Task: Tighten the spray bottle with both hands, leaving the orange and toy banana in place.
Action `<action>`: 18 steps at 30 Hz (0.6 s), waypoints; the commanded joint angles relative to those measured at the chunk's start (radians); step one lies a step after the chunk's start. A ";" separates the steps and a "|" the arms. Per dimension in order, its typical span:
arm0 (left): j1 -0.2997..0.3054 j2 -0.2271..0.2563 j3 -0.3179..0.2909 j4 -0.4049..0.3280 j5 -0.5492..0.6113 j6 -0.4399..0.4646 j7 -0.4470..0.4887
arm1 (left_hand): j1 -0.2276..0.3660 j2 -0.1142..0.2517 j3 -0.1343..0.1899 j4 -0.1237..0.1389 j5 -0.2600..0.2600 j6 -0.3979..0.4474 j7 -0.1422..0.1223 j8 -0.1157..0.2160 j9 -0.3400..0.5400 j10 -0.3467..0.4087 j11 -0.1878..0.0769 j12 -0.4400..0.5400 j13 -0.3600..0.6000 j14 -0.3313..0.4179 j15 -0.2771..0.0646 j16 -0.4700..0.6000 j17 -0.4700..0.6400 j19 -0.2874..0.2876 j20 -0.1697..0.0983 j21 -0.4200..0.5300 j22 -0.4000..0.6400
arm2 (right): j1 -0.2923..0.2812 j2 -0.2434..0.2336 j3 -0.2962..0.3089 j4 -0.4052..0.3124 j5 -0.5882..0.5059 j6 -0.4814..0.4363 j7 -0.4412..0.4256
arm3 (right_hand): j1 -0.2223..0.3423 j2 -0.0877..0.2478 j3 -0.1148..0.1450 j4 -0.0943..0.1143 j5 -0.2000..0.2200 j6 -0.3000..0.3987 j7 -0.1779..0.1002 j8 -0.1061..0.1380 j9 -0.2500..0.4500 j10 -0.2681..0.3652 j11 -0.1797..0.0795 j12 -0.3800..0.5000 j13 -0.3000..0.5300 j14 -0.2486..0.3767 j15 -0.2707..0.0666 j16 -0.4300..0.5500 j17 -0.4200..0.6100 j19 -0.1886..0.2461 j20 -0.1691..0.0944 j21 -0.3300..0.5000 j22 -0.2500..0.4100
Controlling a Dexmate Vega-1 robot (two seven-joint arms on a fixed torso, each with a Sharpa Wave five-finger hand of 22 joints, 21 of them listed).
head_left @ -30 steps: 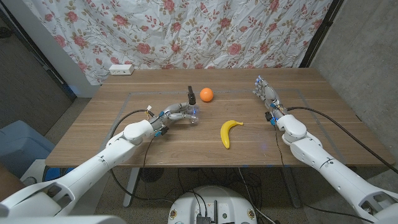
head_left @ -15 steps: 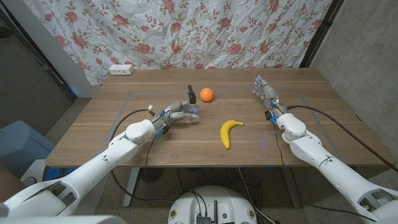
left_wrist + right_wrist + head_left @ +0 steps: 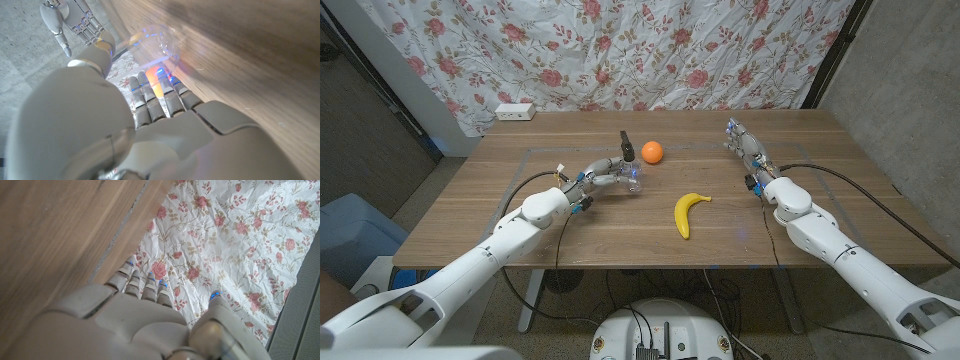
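The spray bottle (image 3: pixel 631 168), clear with a black sprayer head, stands at the table's middle back, and my left hand (image 3: pixel 604 178) grips its clear body from the left. In the left wrist view the clear bottle (image 3: pixel 152 42) sits just beyond my left hand's fingers (image 3: pixel 157 97). The orange (image 3: pixel 652 152) lies just right of the bottle's head. The yellow toy banana (image 3: pixel 689 212) lies nearer the front, right of centre. My right hand (image 3: pixel 744 148) hovers over the table's right side with its fingers stretched out and nothing in it, well apart from the bottle; that right hand (image 3: pixel 75 22) is also seen past the bottle.
A white power strip (image 3: pixel 515 111) lies at the table's back left edge before the floral curtain (image 3: pixel 620 50). A thin taped outline (image 3: pixel 530 152) marks a rectangle on the wooden table (image 3: pixel 470 190). A blue bin (image 3: pixel 350 235) stands on the floor left of the table.
My left hand has drawn the bottle slightly back and left, with its sprayer head now a little higher in the picture. My right hand has edged slightly toward the table's back.
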 commanded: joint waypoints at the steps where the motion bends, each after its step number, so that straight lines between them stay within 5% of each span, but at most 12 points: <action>1: 0.015 0.019 -0.007 -0.073 -0.007 0.062 0.024 | 0.002 0.016 -0.008 0.001 0.008 0.009 0.005 0.016 0.006 0.020 -0.004 0.009 0.010 0.014 -0.157 0.009 0.006 0.013 -0.099 0.005 0.005 | -0.001 -0.027 -0.001 -0.051 -0.025 -0.036 -0.008 | 0.000 0.007 0.002 -0.008 -0.004 0.006 -0.006 0.008 0.004 -0.004 0.000 0.008 0.000 -0.004 0.012 0.009 0.000 -0.001 0.003 0.003 0.004; 18: 0.000 0.005 0.017 -0.137 0.002 0.163 0.054 | -0.004 0.040 -0.034 0.007 0.013 0.015 0.006 0.032 0.008 0.031 0.001 0.017 0.031 0.017 -0.152 0.021 0.016 0.021 -0.092 0.003 0.006 | -0.015 -0.102 0.011 -0.174 -0.070 -0.104 -0.017 | 0.002 -0.003 0.001 -0.018 -0.005 0.017 -0.014 0.011 0.005 -0.019 0.009 0.005 0.001 -0.016 0.036 0.005 -0.008 -0.012 0.017 0.000 0.004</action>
